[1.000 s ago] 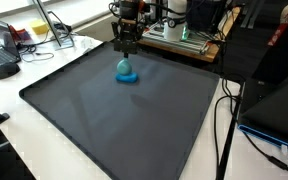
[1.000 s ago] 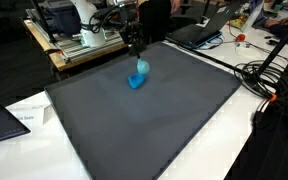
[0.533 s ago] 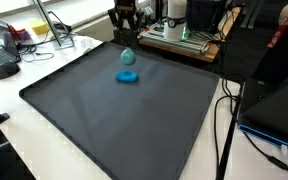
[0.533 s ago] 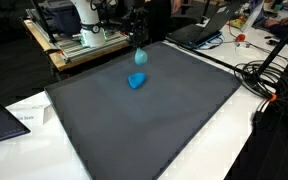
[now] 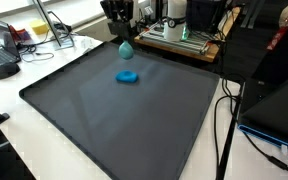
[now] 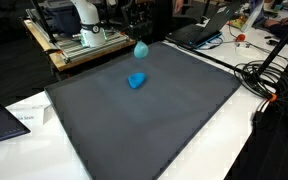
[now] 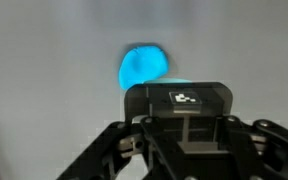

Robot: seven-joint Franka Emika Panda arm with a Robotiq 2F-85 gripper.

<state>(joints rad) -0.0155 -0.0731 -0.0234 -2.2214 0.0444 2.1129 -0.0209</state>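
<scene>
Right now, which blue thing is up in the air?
The rounder blue blob held by the gripper, above the mat. The other blue blob lies flat on the mat.

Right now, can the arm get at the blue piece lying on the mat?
Probably yes for reach: nothing blocks the blue piece. Grasping looks unlikely: the jaws are shut on a teal piece.

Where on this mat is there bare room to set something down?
The dark mat is bare from the blue piece to its near edge and both sides. Crowded: the far edge, where the jaws hold a teal piece above.
</scene>
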